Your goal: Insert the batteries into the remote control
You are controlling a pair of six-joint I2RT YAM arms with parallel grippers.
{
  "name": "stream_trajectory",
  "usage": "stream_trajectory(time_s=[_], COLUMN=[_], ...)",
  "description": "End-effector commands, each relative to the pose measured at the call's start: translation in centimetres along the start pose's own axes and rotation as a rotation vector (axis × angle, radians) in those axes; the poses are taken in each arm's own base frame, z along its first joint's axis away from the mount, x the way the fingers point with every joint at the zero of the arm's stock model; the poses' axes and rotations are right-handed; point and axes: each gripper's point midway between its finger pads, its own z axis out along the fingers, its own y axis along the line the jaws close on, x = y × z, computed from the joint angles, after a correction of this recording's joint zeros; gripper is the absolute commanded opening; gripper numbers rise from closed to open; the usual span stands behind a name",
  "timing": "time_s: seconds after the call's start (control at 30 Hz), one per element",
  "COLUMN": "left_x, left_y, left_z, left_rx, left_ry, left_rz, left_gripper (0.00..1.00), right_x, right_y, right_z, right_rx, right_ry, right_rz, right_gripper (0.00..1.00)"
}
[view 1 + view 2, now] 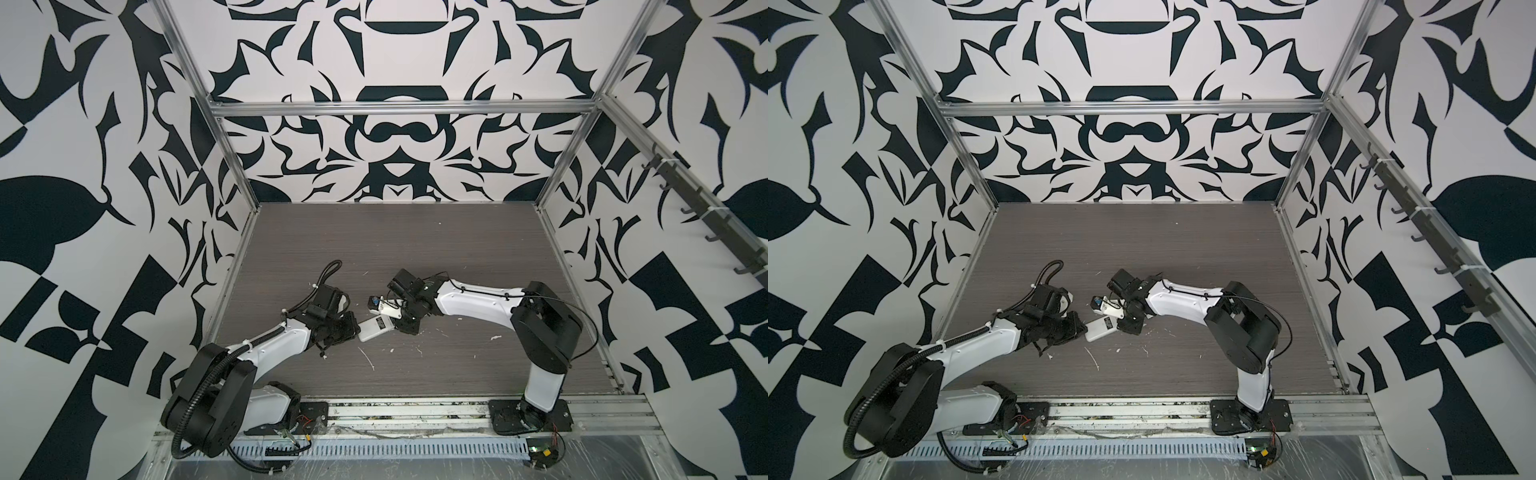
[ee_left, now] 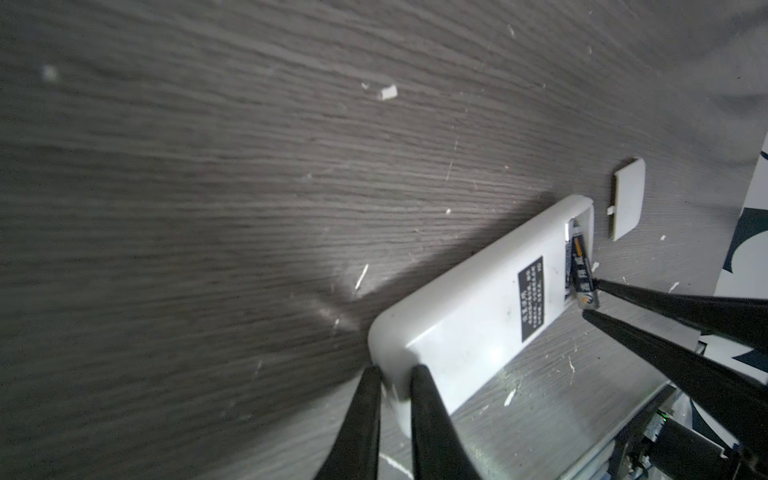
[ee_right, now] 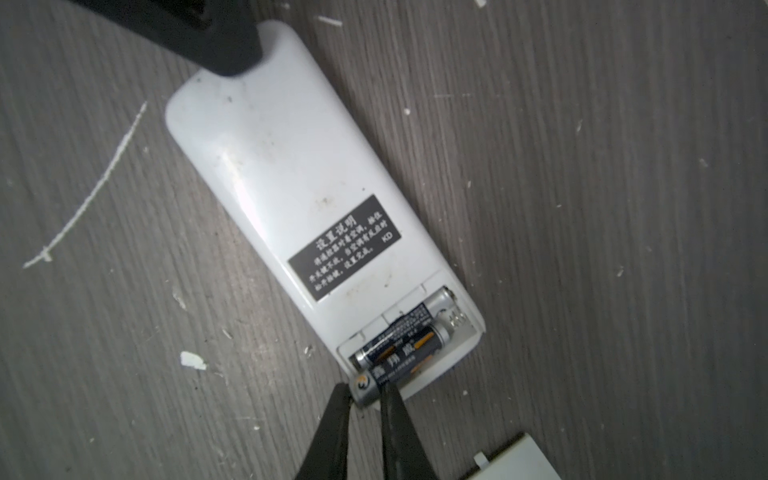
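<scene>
Right claw point(image 3: 366, 392) pinches one end of the loose battery point(image 3: 399, 361), tilted half-in beside the seated battery point(image 3: 411, 320); pressed askew, it may spring out. Left claw point(image 2: 395, 372) clamps the remote point(image 3: 282, 166), back-up on the tabletop point(image 3: 582, 208) nearer its front edge; a slip would twist it.

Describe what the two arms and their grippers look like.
Both arms have glossy white link shells between bulky black joint housings. The left arm carries a thick black corrugated conduit tied on with white zip ties; the right arm has only thin black cables. The left gripper and right gripper each end in two slim, tapered matte-black fingers.
</scene>
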Motion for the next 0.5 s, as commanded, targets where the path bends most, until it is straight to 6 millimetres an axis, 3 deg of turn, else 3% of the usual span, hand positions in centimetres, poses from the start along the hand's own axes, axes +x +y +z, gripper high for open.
stream_trajectory(time_s=[0.0, 0.47], left_x=[-0.18, -0.22], left_y=[0.83, 0.99], left_z=[1.03, 1.05], left_rx=[-0.041, -0.047], left_ry=[-0.005, -0.010], left_rz=[0.014, 0.016], left_gripper=[0.17, 0.17], right_x=[0.95, 0.50], right_y=[-2.16, -2.30], right_z=[0.12, 0.64], right_rx=[0.103, 0.108], right_ry=[0.052, 0.025], right_rz=[0.011, 0.029], right_gripper=[0.16, 0.13])
